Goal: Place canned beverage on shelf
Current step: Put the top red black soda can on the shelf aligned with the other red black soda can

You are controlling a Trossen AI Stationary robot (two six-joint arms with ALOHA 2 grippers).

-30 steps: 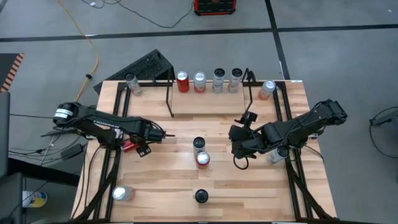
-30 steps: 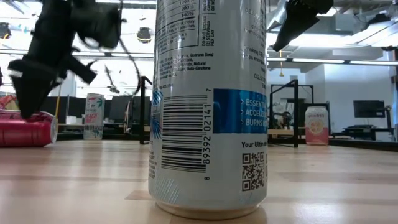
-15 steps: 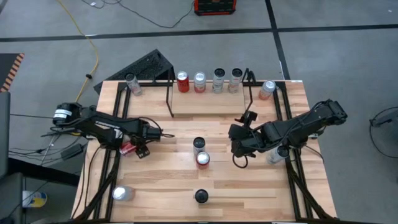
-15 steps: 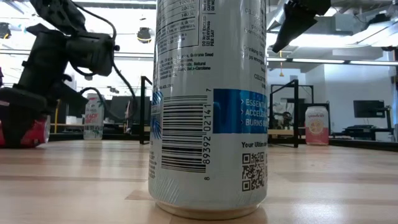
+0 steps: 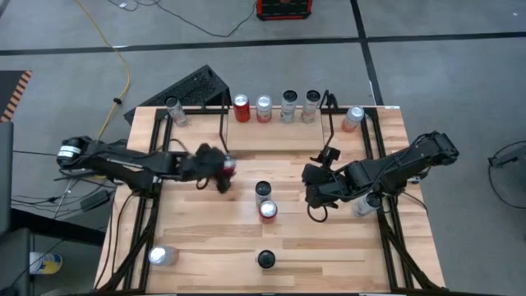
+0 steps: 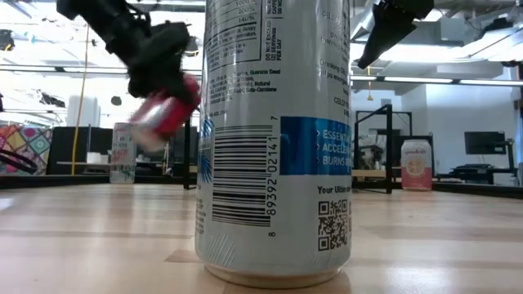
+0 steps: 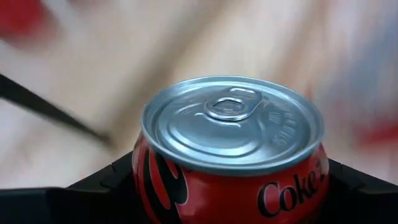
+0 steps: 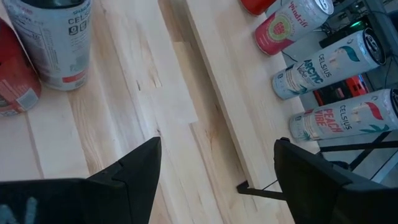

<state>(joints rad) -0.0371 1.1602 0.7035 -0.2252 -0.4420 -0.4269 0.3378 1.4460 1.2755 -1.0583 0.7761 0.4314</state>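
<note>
Left gripper [image 5: 220, 167] blurred, clamping half-hidden red can [image 7: 230, 155].

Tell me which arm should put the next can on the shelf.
Left. Its claw already holds the red can off the table, near the shelf. The right claw hangs open and empty, mid-table.

You get even, bright overhead light on the table [image 5: 329, 238], with faint shadows. The held can [image 6: 167, 110] smears with motion blur (so does the background behind it at the left wrist). Ceiling lights [image 6: 425, 53] glare in the low view.
</note>
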